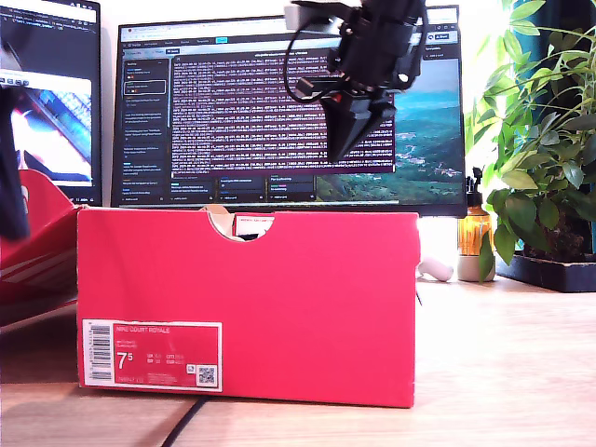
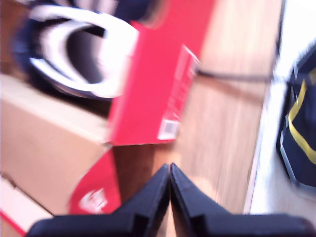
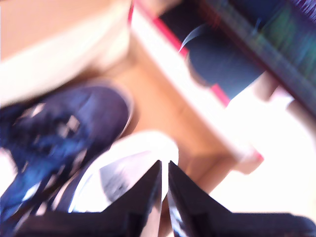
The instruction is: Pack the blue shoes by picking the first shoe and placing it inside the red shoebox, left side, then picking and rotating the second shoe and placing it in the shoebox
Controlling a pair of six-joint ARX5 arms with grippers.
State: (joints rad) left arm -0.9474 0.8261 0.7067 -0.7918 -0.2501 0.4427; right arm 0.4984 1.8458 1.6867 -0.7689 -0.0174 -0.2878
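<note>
- risk: my second gripper [image 3: 164,170] hangs above the open red shoebox [image 1: 279,307] with jaws pressed together and empty; a straight drop would likely strike the blue shoes [image 3: 64,133] inside.
- risk: both wrist views are blurred, so any aim taken from them is unreliable.
- risk: my first gripper [image 2: 170,173], jaws closed on nothing, sits outside the shoebox above the table [image 2: 222,148], near a red lid [image 2: 96,192]; a sweep could snag that lid.
- contents: one navy shoe lies on the shoebox floor, a second white-lined shoe just beside it.
- contents: in the exterior view the shoebox wall hides the interior.
</note>
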